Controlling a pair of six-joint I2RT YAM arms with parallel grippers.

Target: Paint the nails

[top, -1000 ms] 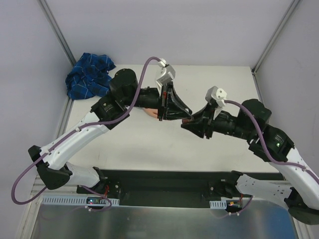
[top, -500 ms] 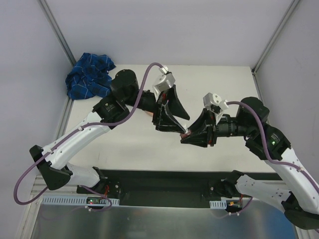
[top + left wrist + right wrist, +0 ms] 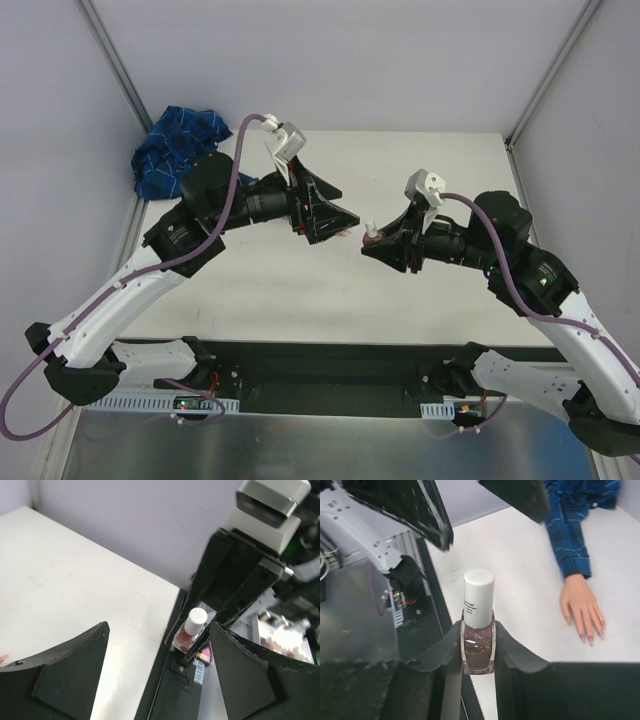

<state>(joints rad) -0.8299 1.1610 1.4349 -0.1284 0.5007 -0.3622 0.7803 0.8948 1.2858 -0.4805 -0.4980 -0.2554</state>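
the blue plaid sleeve (image 3: 180, 150) lies bunched at the far left corner of the white table (image 3: 300, 290). next to the right, the left gripper (image 3: 340, 222) hangs over the middle of the table with its two black fingers spread wide and nothing between them. facing it, close but apart, is the right gripper (image 3: 375, 243), its jaws pinched against the glass sides of a polish bottle (image 3: 479, 640). the bottle stands upright, filled with pinkish glitter, and its white cap is on. in the right wrist view, to the right of the bottle, the pale fake hand (image 3: 580, 602) rests palm down on the table at the end of the sleeve, fingers slightly spread. the nails (image 3: 590, 639) show only as faintly darker tips (too small to judge their colour). from above, the left arm hides most of the hand.
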